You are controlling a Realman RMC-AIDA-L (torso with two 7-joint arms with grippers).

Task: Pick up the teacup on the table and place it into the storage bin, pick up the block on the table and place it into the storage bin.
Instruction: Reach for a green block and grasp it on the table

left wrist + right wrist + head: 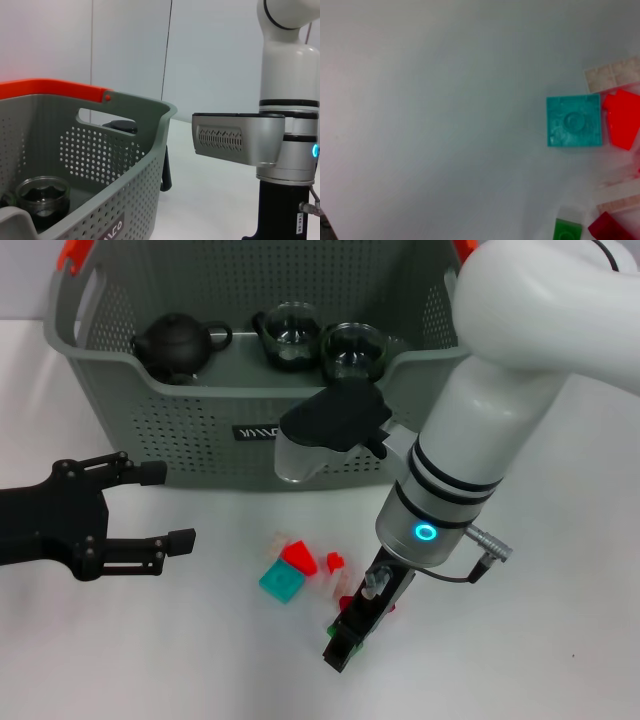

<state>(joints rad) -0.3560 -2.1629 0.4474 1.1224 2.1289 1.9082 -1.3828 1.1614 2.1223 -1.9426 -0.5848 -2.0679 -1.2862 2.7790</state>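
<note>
Your right gripper [345, 645] is low over the white table [520, 660], at the near right side of a small group of plastic blocks; I cannot tell how far it is open or if it holds anything. Just to its left lie the teal square block [282, 582] and the bright red block [299, 558], touching each other, and a small green block [567, 231] is close to the gripper. Your left gripper [168, 506] hangs at the left with its fingers wide apart and nothing between them. Close behind the blocks stands the large grey-green perforated plastic storage bin [200, 430], and inside it you see a dark round teapot [178, 344] and two dark glass teacups [320, 340] side by side.
</note>
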